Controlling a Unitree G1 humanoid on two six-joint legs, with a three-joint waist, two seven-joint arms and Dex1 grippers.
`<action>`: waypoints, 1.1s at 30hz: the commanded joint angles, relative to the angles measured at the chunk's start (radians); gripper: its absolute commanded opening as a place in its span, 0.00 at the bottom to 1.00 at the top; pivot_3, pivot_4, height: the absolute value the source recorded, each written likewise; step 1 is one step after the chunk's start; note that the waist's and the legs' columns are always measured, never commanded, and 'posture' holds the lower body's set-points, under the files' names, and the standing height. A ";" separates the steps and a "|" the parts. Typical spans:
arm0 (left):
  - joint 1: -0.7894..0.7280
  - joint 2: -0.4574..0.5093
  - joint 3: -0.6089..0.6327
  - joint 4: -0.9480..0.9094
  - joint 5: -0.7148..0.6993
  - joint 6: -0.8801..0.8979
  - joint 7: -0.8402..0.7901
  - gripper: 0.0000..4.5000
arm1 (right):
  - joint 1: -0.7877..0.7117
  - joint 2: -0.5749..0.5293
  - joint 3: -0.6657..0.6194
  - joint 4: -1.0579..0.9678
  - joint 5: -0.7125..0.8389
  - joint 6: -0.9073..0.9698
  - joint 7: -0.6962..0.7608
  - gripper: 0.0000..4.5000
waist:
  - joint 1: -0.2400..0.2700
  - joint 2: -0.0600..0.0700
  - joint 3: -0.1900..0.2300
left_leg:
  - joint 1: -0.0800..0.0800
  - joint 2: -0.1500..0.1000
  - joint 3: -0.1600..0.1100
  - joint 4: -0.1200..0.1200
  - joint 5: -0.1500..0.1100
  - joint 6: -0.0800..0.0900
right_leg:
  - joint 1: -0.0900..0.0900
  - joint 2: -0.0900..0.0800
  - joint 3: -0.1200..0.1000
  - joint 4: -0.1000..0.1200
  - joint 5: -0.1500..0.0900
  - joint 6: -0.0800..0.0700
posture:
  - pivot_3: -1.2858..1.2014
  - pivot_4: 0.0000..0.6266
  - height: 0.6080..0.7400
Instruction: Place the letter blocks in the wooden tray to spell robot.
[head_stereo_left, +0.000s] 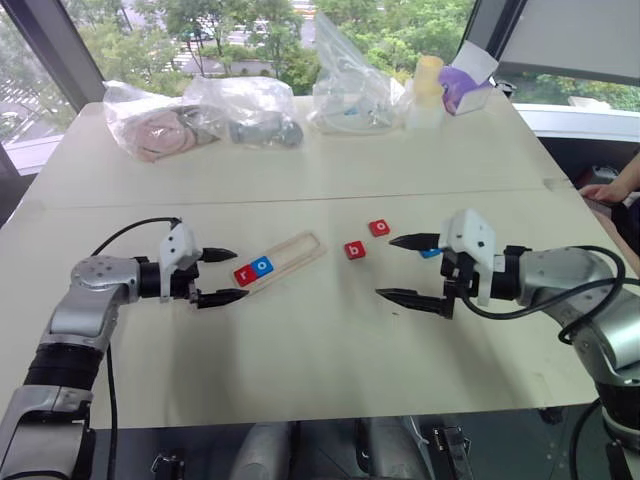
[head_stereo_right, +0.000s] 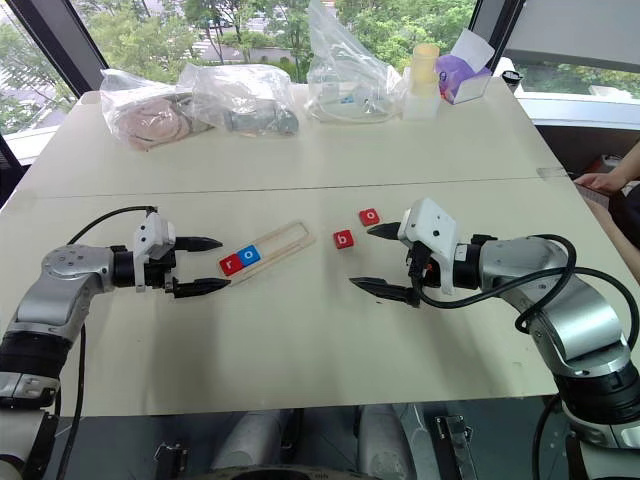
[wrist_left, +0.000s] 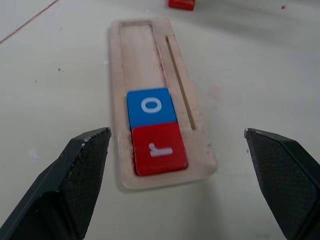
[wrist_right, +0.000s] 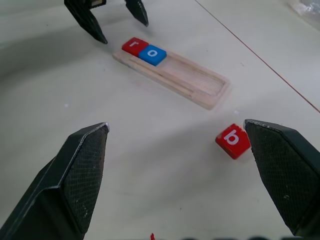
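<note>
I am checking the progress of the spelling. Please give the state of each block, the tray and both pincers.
Red r block: in tray, end slot.
Blue o block: in tray, touching r.
Wooden tray: room for two more blocks.
Red b block: loose on table.
Red o block: loose on table.
Left pincer: open, empty.
Right pincer: open, empty.
</note>
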 joint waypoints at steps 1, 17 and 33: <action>-0.008 -0.010 -0.004 0.002 0.018 -0.019 -0.002 1.00 | -0.007 -0.006 -0.020 -0.037 0.020 0.001 -0.001 0.99 | 0.000 0.000 0.000 | 0.000 0.000 0.000 0.000 0.000 0.000 | 0.000 0.000 0.000 0.000 0.000 0.000 | 0.52 0.24 1.00; -0.047 -0.125 -0.037 0.132 0.144 -0.116 0.111 1.00 | 0.031 -0.017 -0.041 -0.128 0.082 0.077 -0.042 0.99 | 0.005 0.000 -0.001 | 0.000 0.000 0.000 0.005 0.000 0.000 | 0.001 0.000 -0.001 0.004 0.000 0.000 | 0.52 0.24 1.00; -0.025 -0.145 -0.074 0.178 0.186 -0.123 0.127 0.69 | 0.068 -0.017 -0.049 -0.166 0.084 0.077 -0.096 1.00 | 0.002 0.000 -0.003 | 0.002 0.000 0.000 0.015 0.000 0.000 | 0.004 0.000 0.000 0.012 0.002 0.001 | 0.52 0.24 1.00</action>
